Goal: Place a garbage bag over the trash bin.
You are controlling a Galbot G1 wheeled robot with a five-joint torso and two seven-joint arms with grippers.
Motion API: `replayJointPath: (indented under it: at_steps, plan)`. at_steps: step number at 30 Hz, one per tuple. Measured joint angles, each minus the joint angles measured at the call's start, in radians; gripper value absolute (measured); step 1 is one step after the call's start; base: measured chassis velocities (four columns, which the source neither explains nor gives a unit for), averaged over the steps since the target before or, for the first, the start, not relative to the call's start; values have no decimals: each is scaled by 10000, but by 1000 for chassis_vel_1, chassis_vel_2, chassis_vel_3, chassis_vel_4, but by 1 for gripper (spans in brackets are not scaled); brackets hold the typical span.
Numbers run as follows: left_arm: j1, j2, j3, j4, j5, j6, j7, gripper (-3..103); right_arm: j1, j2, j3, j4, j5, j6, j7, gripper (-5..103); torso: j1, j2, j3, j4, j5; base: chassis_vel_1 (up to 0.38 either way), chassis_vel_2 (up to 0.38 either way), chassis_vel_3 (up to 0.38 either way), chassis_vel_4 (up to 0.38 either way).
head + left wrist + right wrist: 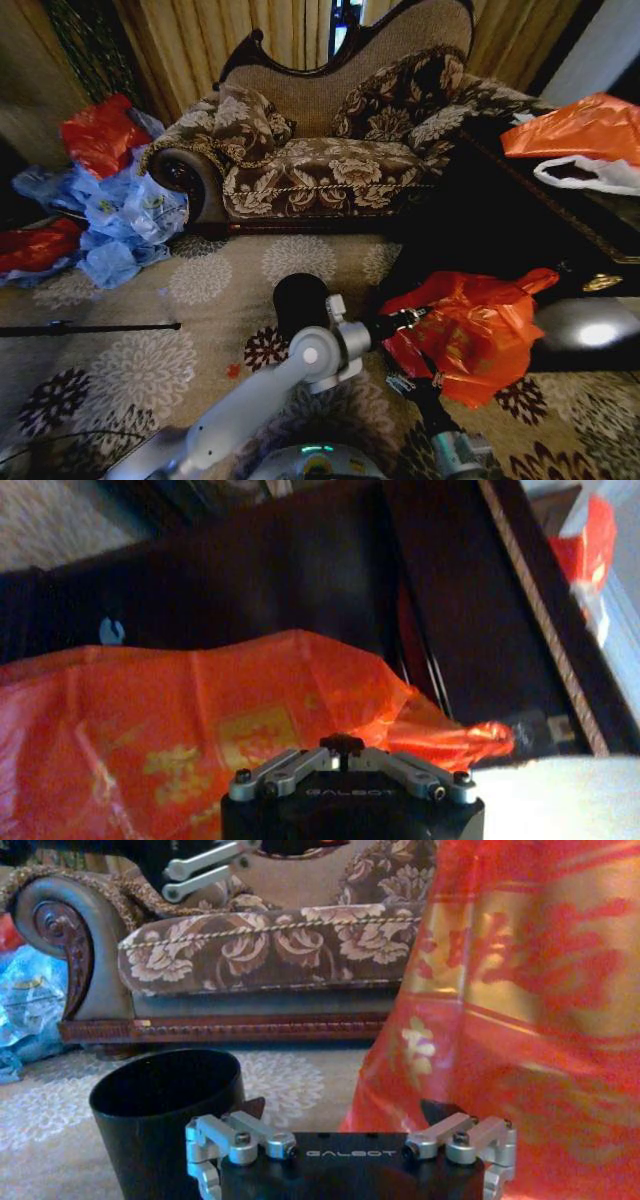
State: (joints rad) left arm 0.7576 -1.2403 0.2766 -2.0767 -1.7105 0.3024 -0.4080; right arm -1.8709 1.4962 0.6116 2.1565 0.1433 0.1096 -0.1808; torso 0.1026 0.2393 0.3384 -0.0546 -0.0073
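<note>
Pale grey arms, black wrists

Each end effector (pixel 350 1140) had a black "GALBOT" block behind silver, screw-studded finger linkages; the elbow joint (pixel 318 355) was rounded grey.

"GALBOT" reads on the left gripper (pixel 345 776) housing and the right gripper (pixel 350 1140) housing

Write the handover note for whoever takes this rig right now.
Left gripper: shut on the bag, holding it by its edge above the carpet.
Right gripper: open, low beside the bag, the bin close on its other side.
Bin: upright on the carpet, to the left of the bag, with nothing in or over it.
Done: bag picked up.
Left: open the bag's mouth, bring it over the bin and pull it down around the rim.
</note>
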Motion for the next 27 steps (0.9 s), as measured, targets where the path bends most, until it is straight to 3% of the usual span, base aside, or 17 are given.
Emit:
replayJointPath:
  at_steps: [15,27]
  plan:
    - [1710,901,-2369,-1273,-205,116,-161,0,-111,-66,-135,-14,-298,159,-168,100,0,0,0,1,0,0,0,0,0]
    - [2368,1526,-3586,-1886,-254,148,-170,0,-289,-110,-162,41,-406,327,-266,100,0,-2,0,0,-1,0,0,0,0]
